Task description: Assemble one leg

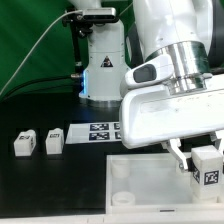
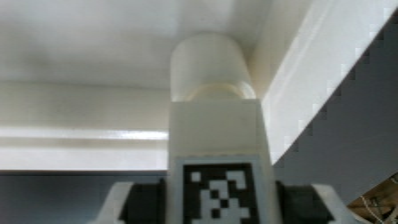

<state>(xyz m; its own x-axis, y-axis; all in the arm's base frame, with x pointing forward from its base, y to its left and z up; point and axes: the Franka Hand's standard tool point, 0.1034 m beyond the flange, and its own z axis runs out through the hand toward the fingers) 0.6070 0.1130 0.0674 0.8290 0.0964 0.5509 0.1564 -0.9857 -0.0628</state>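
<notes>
My gripper (image 1: 207, 160) is shut on a leg (image 1: 208, 167), a small white block with a black-and-white tag, at the exterior view's right. It holds the leg over the right side of the large white tray-like piece (image 1: 140, 175). In the wrist view the held leg (image 2: 217, 120) stands between my dark fingers (image 2: 146, 205), tag toward the camera, its far end at the round socket in the tray's corner (image 2: 267, 45). Two more legs (image 1: 23, 143) (image 1: 54, 141) lie on the black table at the exterior view's left.
The marker board (image 1: 100, 131) lies on the table behind the tray. The arm's white base (image 1: 100, 70) stands behind the marker board. A round corner socket (image 1: 121, 172) shows on the tray's left side, another (image 1: 122, 198) nearer the camera.
</notes>
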